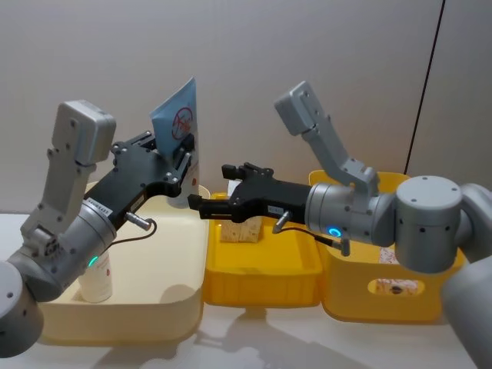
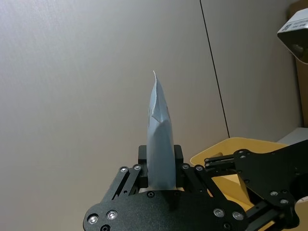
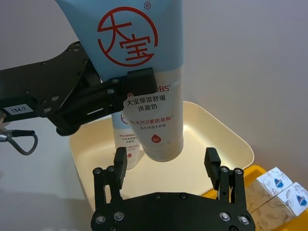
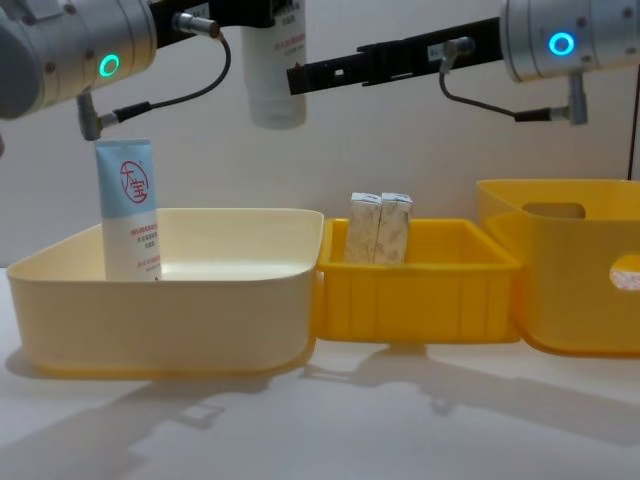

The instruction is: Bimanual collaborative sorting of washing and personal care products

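Soft light-blue tube: flat crimped end up, red circled character, white base down. Left tool clenched on its middle, holding it high over a glossy cream plastic bin. Right tool spread wide, fingers either side of the tube's base w/o touching. Second tube stands upright at the cream bin's left side. Two speckled beige cartons upright, side by side in a shallow yellow tray; deep yellow bin on its right. Smooth white counter, plain grey wall.
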`<control>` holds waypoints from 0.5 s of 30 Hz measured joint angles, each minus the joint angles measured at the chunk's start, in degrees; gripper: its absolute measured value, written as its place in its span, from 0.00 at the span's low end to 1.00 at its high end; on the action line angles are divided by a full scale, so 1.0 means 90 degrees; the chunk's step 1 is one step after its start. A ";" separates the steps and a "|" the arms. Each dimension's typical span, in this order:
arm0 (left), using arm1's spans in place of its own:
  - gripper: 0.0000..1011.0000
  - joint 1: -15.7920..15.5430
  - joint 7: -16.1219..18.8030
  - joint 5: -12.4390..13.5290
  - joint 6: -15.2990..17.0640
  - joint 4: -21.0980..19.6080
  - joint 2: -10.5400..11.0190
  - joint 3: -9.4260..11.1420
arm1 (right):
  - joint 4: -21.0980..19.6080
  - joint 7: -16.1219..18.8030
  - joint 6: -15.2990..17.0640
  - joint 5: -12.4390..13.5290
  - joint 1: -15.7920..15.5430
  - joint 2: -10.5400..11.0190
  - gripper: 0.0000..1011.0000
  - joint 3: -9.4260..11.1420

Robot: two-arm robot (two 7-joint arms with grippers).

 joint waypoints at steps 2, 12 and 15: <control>0.28 -0.0001 -0.0001 0.0001 0.0001 0.0002 -0.0003 0.0002 | 0.0027 -0.0035 -0.0030 -0.0011 0.0022 -0.0021 0.99 -0.0031; 0.28 -0.0036 -0.0004 0.0011 0.0007 0.0039 -0.0048 0.0039 | 0.0177 -0.0134 -0.0207 -0.0119 0.0151 -0.0079 0.99 -0.0190; 0.28 -0.0050 -0.0006 0.0015 0.0012 0.0049 -0.0060 0.0050 | 0.0210 -0.0144 -0.0246 -0.0138 0.0176 -0.0085 0.99 -0.0225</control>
